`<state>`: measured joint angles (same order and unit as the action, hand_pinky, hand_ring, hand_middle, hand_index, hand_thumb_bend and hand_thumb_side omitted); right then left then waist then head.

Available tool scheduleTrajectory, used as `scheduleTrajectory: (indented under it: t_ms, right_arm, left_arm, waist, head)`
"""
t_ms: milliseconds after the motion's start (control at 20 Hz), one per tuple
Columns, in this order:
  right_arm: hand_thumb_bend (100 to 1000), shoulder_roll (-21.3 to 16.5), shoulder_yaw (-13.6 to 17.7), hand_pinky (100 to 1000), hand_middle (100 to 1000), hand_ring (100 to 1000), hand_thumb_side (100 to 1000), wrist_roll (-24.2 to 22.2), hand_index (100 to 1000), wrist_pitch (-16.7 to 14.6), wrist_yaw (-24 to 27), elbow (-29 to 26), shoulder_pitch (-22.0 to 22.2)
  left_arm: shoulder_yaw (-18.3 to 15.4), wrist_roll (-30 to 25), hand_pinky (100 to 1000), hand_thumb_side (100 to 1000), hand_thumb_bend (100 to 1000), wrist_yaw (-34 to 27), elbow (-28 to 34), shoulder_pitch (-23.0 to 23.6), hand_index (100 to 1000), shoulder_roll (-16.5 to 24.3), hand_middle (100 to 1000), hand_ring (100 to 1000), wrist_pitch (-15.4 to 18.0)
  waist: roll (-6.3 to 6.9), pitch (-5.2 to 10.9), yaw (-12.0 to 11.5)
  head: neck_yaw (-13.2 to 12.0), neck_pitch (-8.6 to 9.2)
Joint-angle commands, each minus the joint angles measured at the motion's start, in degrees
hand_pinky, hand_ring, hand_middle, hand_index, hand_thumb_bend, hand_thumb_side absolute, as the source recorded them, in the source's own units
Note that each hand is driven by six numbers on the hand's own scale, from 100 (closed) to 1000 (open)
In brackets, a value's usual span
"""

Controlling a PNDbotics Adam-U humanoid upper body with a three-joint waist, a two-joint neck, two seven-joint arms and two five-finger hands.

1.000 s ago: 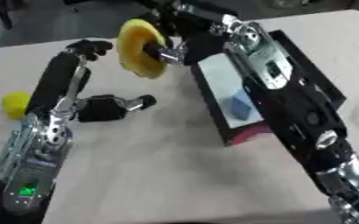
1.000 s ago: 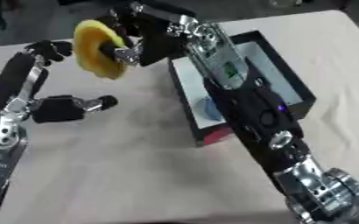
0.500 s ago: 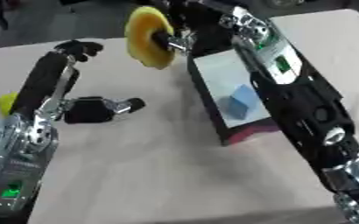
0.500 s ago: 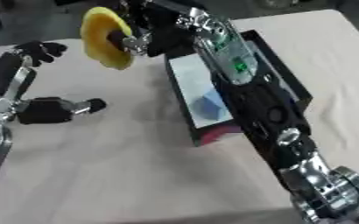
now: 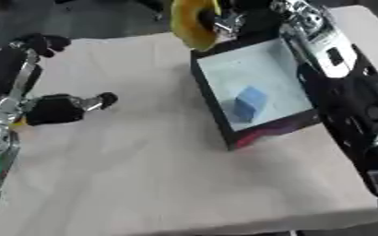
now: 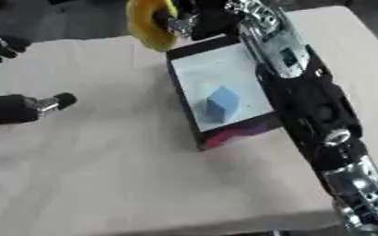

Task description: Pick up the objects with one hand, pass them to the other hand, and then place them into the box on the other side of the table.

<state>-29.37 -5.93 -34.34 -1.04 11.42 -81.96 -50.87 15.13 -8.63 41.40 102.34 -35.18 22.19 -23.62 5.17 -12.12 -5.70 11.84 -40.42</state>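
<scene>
The right hand (image 5: 228, 20) has its fingers curled round a yellow ring (image 5: 186, 23), held above the far-left corner of the black box (image 5: 211, 99); a blue cube (image 5: 249, 102) lies inside; the left hand (image 5: 40, 44) is wide open, holding nothing, at the table's (image 5: 136, 170) far-left edge; broad bare cloth lies nearer; dim floor beyond.
</scene>
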Motion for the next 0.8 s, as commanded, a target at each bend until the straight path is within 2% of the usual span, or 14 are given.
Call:
scheduleTrajectory:
  t_ms: [50, 250, 450, 800]
  right_arm:
    - [167, -3.88, 1.53, 940, 254, 1000, 189, -1.22, 583, -0.56, 0.34, -0.40, -0.27]
    - [167, -6.75, 2.93, 940, 256, 1000, 200, -2.56, 589, -2.07, -0.14, 1.21, 0.74]
    - [164, -8.82, 4.18, 939, 259, 1000, 204, -2.38, 592, -3.57, -0.68, 2.83, 1.51]
    - [153, -11.18, 5.10, 934, 273, 1000, 223, -2.13, 609, -7.53, -3.79, 6.16, 2.84]
  left_arm:
    - [-1.70, 1.36, 810, 512, 754, -1.60, 1.65, -0.28, 823, 3.05, 722, 767, -0.66]
    - [-2.88, 3.05, 807, 520, 744, -3.40, 2.15, 0.18, 820, 4.51, 719, 762, -1.57]
    - [-3.64, 4.33, 807, 519, 741, -5.03, 2.54, 0.65, 820, 5.73, 720, 761, -2.12]
    - [-4.90, 6.29, 807, 519, 742, -6.50, 3.03, 1.01, 816, 6.53, 718, 758, -2.95]
  waist:
    - [-0.54, 3.01, -0.10]
    - [-0.51, 2.87, -0.22]
    - [-0.51, 2.77, -0.28]
    - [-0.45, 2.59, -0.44]
  head:
    - [0.31, -0.71]
    - [0.47, -1.08]
    - [1.67, -1.24]
    - [3.87, -0.27]
